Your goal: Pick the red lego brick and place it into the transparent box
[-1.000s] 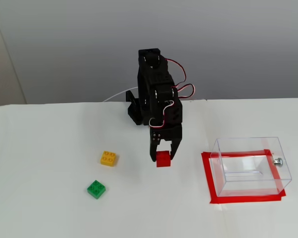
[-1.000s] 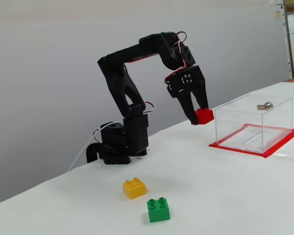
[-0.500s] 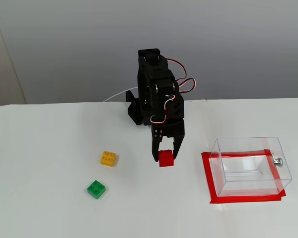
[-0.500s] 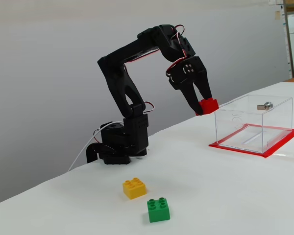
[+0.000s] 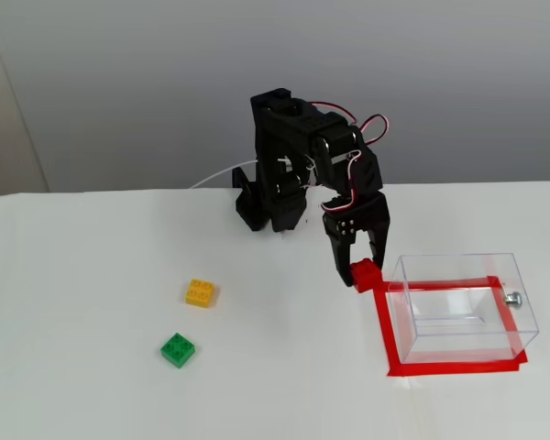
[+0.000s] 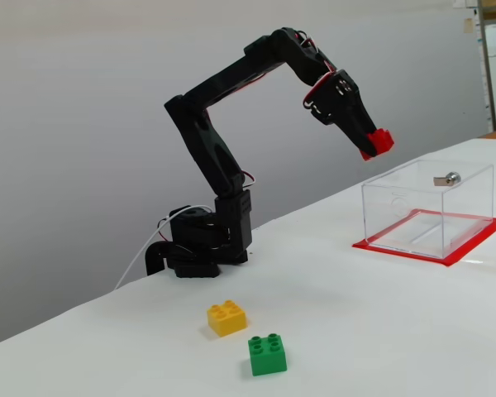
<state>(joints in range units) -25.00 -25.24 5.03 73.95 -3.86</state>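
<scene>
The red lego brick (image 5: 365, 274) (image 6: 379, 142) hangs in the air, held between the fingers of my black gripper (image 5: 361, 272) (image 6: 374, 147), which is shut on it. In both fixed views the brick sits just beside the left wall of the transparent box (image 5: 463, 305) (image 6: 430, 207) and higher than its rim. The box stands empty on a red tape frame, its metal knob (image 5: 512, 298) on the right wall.
A yellow brick (image 5: 200, 292) (image 6: 227, 318) and a green brick (image 5: 178, 349) (image 6: 267, 354) lie on the white table left of the arm. The arm's base (image 5: 261, 206) (image 6: 198, 248) stands at the table's back edge.
The arm has swung right and risen, carrying the red brick from the table's middle to just beside the box's left wall, above its rim.
</scene>
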